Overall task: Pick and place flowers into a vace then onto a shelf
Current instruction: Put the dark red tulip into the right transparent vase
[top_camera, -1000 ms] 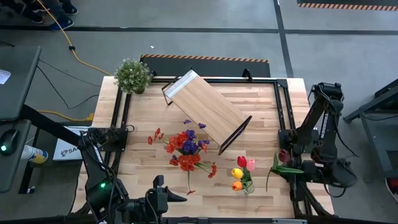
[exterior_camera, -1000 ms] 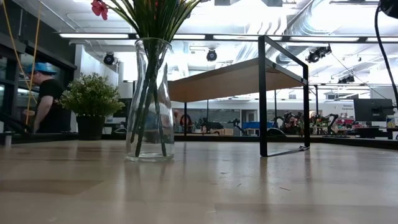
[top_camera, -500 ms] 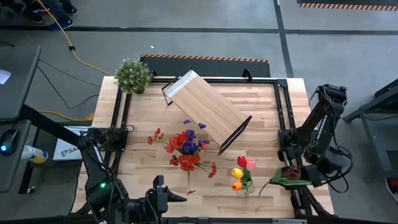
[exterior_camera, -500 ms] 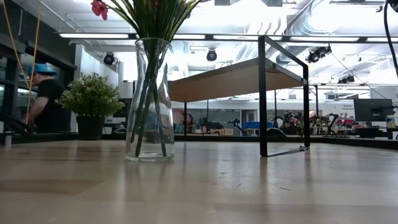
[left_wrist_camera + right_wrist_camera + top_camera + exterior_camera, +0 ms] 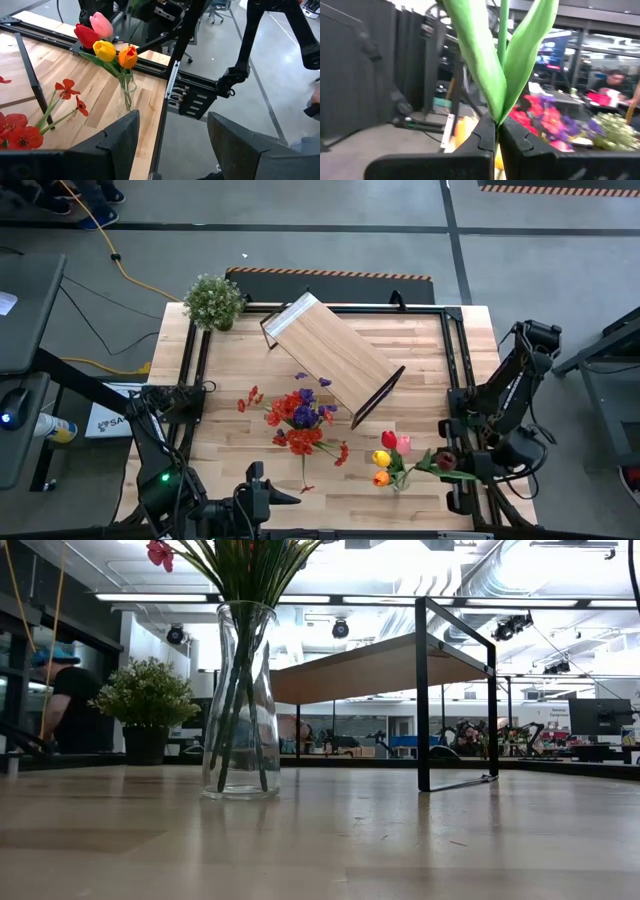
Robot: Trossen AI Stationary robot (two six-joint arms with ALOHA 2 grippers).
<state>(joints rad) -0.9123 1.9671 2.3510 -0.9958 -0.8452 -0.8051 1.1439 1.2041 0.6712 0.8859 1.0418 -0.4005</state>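
My right gripper [image 5: 496, 131] is shut on a dark maroon tulip [image 5: 447, 463] with long green leaves [image 5: 492, 65], at the table's near right corner. It is just right of a small glass vase [image 5: 123, 102] holding red, pink, yellow and orange tulips [image 5: 388, 455]. A taller glass vase [image 5: 240, 700] at mid-table holds red and purple flowers [image 5: 300, 420]. The light-wood shelf [image 5: 335, 360] stands slantwise behind it on black legs. My left gripper [image 5: 172, 150] waits open at the near edge, clear of everything. My right gripper pinches the tulip's stem [image 5: 497, 119] between its two fingers, where the two leaves spread from it. The fingers come roughly level from the table's right side. The tulip is lifted clear of the table, and its leaves and stem reach out beyond the fingertips.
A bushy green potted plant [image 5: 213, 300] stands at the far left corner. Black rails [image 5: 190, 370] run along the table's left and right sides. A person [image 5: 68, 690] stands in the room behind. Bare wood lies along the near edge, left of the tulip vase.
My right gripper has carried the maroon tulip toward the table's near edge, then left toward the tulip vase, rolling as it went. The tulip stays clear of the table, and its stem's lower end now points at that vase.
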